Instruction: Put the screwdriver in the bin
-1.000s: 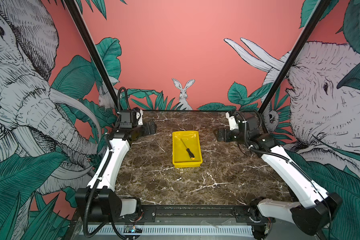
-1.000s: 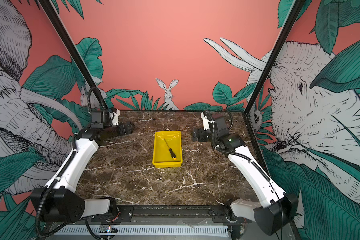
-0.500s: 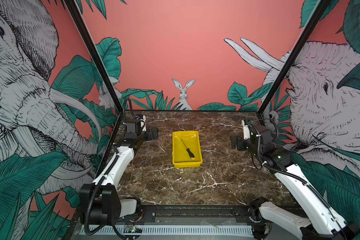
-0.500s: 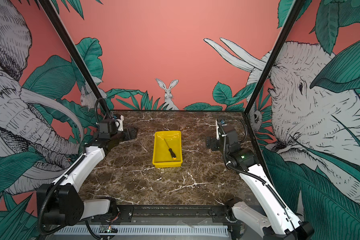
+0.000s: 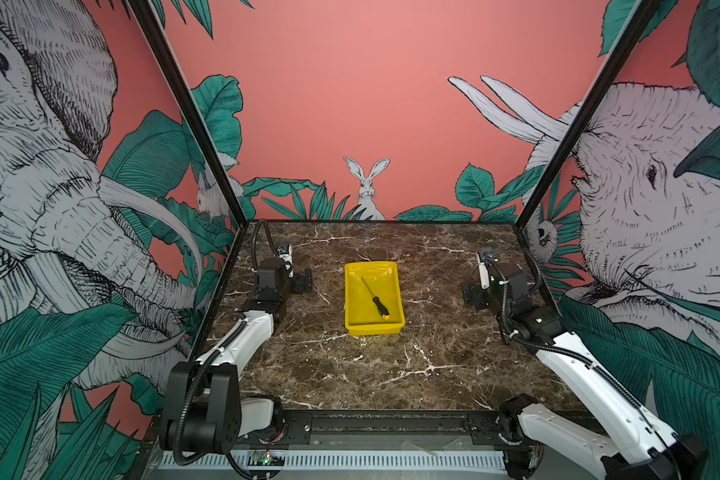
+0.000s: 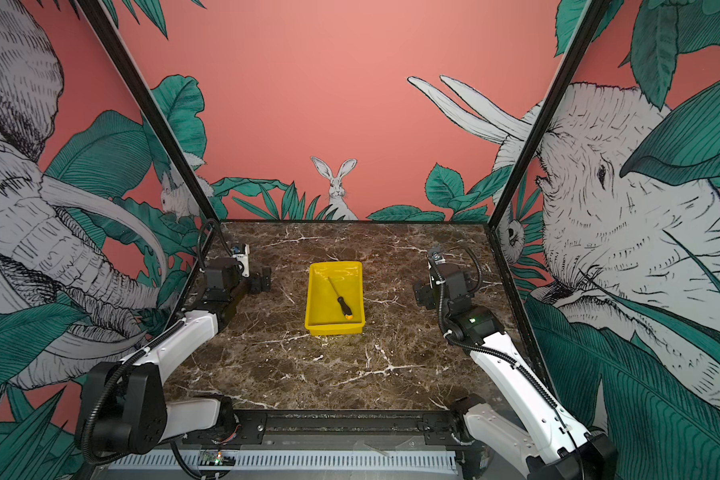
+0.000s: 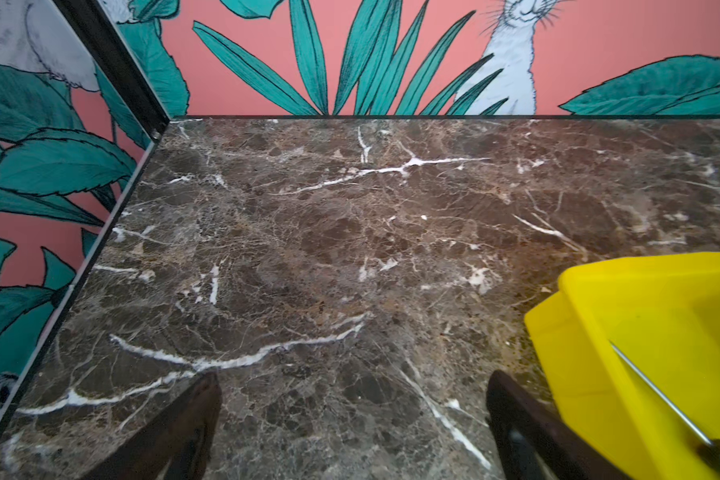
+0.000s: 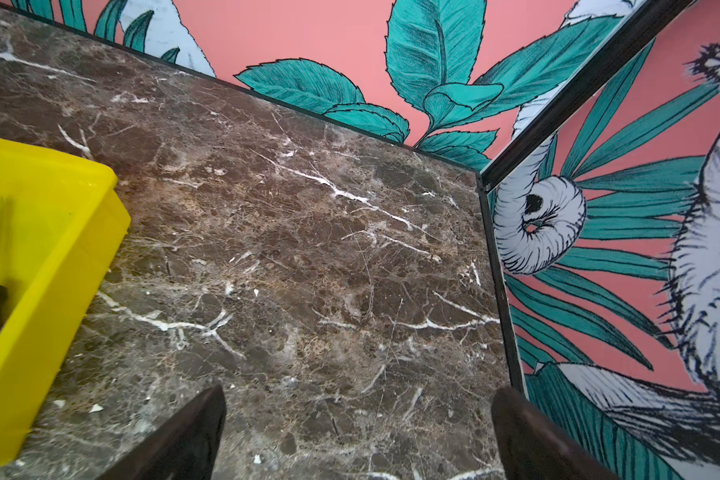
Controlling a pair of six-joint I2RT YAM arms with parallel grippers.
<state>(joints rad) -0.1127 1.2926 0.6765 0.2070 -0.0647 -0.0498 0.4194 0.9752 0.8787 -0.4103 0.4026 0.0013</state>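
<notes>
And there it is: the screwdriver (image 5: 375, 297) lies inside the bin (image 5: 373, 328), flat on the yellow floor and set on a slant. Its thin shaft runs toward the back wall (image 5: 350, 104), and its black handle with the orange cap points at the bin's near corner. Both top views agree on that.

Over to the left gripper (image 5: 302, 281). It hangs above the table (image 5: 350, 374) beside the bin, clearly apart from it, jaws spread wide with nothing between them. The left wrist view shows its two dark fingers (image 7: 184, 428) framing bare marble. The bin's corner sits just outside one finger, on the side facing the right gripper (image 5: 470, 297), and the metal shaft shows inside the bin.

The right gripper is on the bin's far side, also released, with its jaws standing wide apart and empty. In the right wrist view only marble lies between its fingers. The bin sits off beyond the finger that faces the left gripper, not touching it, and the handle peeks over the yellow wall.

So the bin sits between the two grippers, a touch closer to the left one. Neither gripper touches the bin or the screwdriver.
</notes>
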